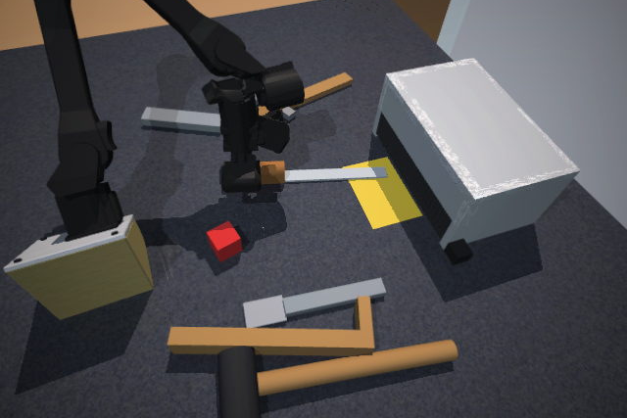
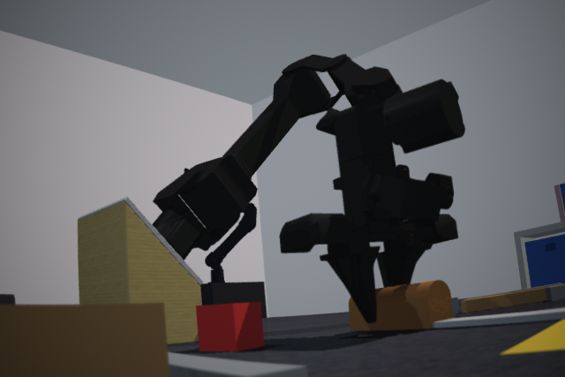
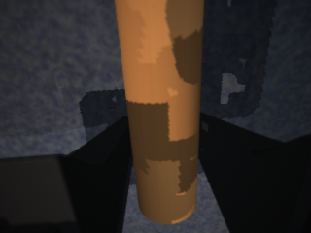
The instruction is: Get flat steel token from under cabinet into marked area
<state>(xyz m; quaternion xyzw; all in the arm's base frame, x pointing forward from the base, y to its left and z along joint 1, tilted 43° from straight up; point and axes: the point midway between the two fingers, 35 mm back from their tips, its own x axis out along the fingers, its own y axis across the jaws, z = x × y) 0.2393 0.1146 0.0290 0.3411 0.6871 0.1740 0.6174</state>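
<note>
My gripper is shut on the rounded orange handle of a tool, low over the table. The tool's long flat steel blade points at the cabinet. Its tip lies over the far-right part of the yellow marked area, just outside the cabinet's front edge, in shadow. The dark slotted strip runs along the cabinet's bottom front. I cannot make out the steel token in any view; whether it is under the blade or the cabinet is hidden.
A red cube stands near the arm's base. Toward the near edge lie a grey paddle-like tool, an orange L-shaped hook and a hammer. Behind the gripper lie a pale bar and an orange bar.
</note>
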